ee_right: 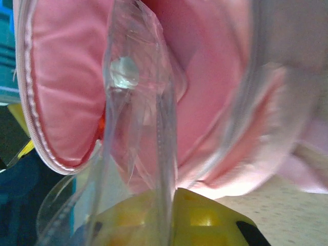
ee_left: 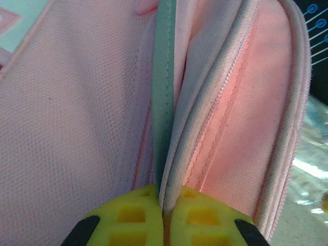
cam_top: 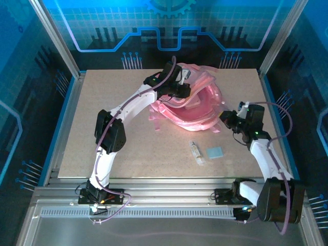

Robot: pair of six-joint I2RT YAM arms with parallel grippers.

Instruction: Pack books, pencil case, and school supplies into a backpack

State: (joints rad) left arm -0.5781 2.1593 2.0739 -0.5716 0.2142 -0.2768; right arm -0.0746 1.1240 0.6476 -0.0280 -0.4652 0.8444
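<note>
The pink backpack [cam_top: 197,105] lies open in the middle of the table, at the back. My left gripper [cam_top: 177,89] reaches over its left rim. In the left wrist view that gripper [ee_left: 165,197] is shut on the backpack's pale piped edge [ee_left: 177,154], with pink fabric on both sides. My right gripper [cam_top: 225,119] is at the bag's right side. In the right wrist view it [ee_right: 171,197] is shut on the clear plastic pencil case. Of the school supplies, a whitish tube [cam_top: 196,152] and a light-blue pad [cam_top: 214,152] lie on the table. The books are out of view.
The tan tabletop [cam_top: 102,113] has free room to the left and in front of the bag. Metal frame posts and blue walls stand round the table. The tube and pad lie close to my right arm's forearm [cam_top: 266,154].
</note>
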